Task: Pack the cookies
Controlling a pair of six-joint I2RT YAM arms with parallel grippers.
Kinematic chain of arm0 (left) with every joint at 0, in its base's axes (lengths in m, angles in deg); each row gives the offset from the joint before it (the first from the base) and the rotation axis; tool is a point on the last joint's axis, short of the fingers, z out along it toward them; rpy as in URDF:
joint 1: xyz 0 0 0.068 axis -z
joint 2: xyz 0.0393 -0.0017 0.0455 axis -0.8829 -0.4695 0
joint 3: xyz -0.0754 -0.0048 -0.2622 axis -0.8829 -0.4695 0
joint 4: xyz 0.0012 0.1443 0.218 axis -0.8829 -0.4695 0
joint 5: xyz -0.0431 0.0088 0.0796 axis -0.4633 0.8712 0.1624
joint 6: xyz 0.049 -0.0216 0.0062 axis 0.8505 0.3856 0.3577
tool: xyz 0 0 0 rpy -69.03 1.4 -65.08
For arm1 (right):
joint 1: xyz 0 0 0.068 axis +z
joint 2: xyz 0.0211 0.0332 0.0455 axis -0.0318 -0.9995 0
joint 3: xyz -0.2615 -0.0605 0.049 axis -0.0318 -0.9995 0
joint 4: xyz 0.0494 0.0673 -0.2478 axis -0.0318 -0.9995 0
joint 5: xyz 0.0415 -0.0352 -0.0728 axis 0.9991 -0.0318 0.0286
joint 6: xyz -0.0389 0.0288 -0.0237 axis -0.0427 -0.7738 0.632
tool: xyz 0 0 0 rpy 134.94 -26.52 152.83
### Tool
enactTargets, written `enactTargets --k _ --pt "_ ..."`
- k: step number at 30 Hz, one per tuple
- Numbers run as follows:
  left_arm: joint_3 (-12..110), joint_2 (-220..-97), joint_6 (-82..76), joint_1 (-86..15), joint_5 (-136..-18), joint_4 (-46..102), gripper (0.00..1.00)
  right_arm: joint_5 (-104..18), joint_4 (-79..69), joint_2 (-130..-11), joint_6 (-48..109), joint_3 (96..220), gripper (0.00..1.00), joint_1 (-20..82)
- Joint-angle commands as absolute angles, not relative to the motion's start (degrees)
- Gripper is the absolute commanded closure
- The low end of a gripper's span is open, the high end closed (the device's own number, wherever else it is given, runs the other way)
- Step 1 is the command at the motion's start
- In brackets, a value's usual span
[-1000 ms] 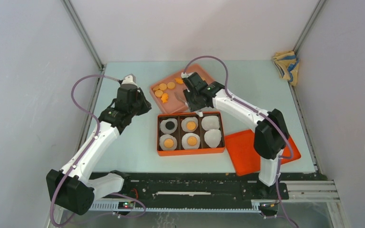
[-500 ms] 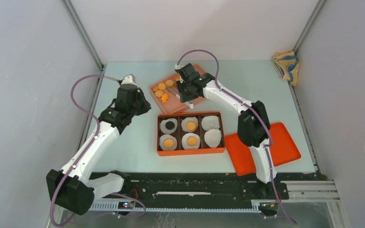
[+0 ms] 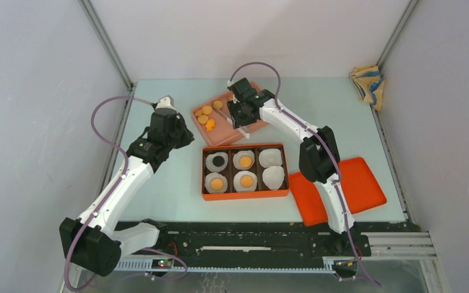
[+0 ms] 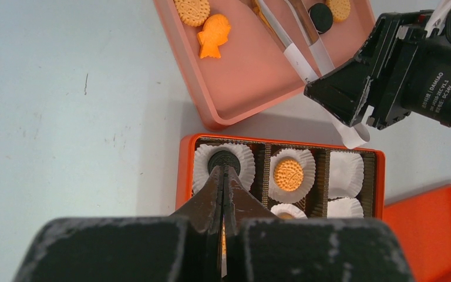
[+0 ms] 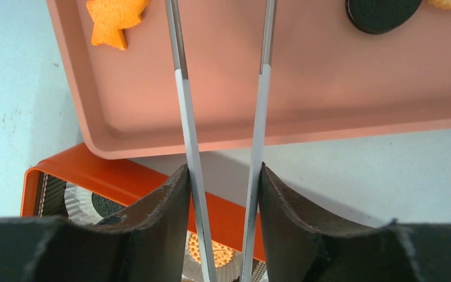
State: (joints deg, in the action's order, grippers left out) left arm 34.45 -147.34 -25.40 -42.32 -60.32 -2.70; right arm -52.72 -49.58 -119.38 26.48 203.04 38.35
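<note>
Orange round cookies (image 3: 206,112) and a fish-shaped one (image 4: 214,34) lie on the pink tray (image 3: 220,131). A black cookie (image 5: 383,13) lies there too. The orange box (image 3: 244,195) holds paper cups. One cup has a black cookie (image 4: 223,160), three have orange cookies (image 4: 288,174), and two cups (image 4: 345,173) are empty. My right gripper (image 5: 223,173) holds metal tongs (image 5: 258,117), whose open arms reach over the tray; their tips are out of view. It hovers at the tray's near right edge (image 3: 244,113). My left gripper (image 4: 224,170) is shut and empty, left of the box.
An orange lid (image 3: 336,189) lies right of the box. A folded cloth (image 3: 366,82) sits at the far right corner. Grey walls close in the table on the left, back and right.
My right arm has swung back and to the left, carrying the tongs further over the pink tray. The left arm has not moved.
</note>
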Motion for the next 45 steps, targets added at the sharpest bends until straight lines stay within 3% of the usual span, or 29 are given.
enactTargets --k 1,6,11,21,29,37,45 --pt "37.27 -146.94 -24.71 -42.73 -60.28 -2.08 0.99 -51.39 -49.49 -120.62 26.75 208.24 0.52 38.03" --pt "36.83 -146.94 -24.72 -42.75 -60.15 -2.09 1.0 -48.22 -49.08 -120.85 27.38 209.26 0.76 37.86" --pt "37.13 -146.72 -24.64 -42.75 -60.18 -2.26 1.0 -49.61 -49.05 -115.66 26.87 205.19 0.91 37.94" --pt "36.79 -147.09 -25.35 -42.75 -61.77 -1.42 1.0 -54.18 -43.2 -81.92 26.69 171.82 0.92 37.94" --pt "36.59 -146.99 -25.77 -42.66 -63.14 -0.8 1.0 -59.28 -55.44 -60.94 23.85 160.32 0.91 40.99" --pt "37.0 -147.29 -25.96 -41.87 -64.85 0.1 1.0 -61.32 -63.71 -51.2 15.17 149.11 0.91 46.13" --pt "37.15 -147.14 -26.12 -41.08 -64.48 0.02 1.0 -62.09 -63.75 -51.86 12.55 145.29 0.91 48.45"
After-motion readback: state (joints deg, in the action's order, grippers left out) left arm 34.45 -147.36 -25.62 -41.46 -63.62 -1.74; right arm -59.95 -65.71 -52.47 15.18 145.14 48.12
